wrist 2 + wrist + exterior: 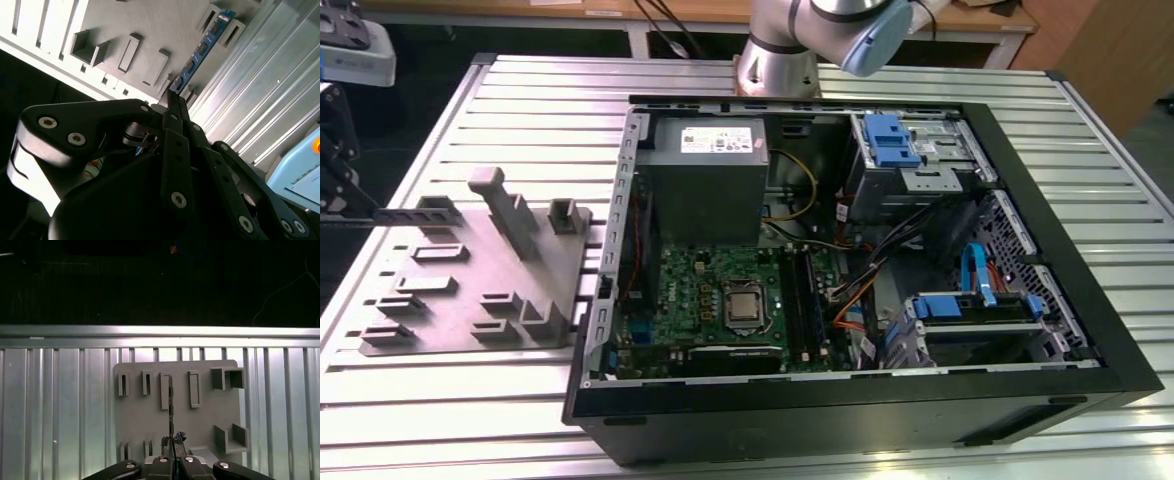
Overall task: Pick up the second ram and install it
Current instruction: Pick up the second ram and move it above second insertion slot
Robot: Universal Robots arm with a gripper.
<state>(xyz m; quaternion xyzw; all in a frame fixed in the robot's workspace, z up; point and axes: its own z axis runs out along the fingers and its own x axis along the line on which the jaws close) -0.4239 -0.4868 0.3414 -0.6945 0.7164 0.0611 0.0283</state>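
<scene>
So the ram (200,51) is being pinched in the closed gripper (172,100), held clear of the fixture (454,295) at 9 o'clock of the case (854,415). The transfer's being done, and careful slot alignment is likely being needed.

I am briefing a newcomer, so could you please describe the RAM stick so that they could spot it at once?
On the slatted metal table lies a grey fixture plate with raised grey blocks. Over it, the gripper is shut on the RAM stick. In the second wrist view it is a narrow blue board, unlike the raised grey blocks around it.
</scene>
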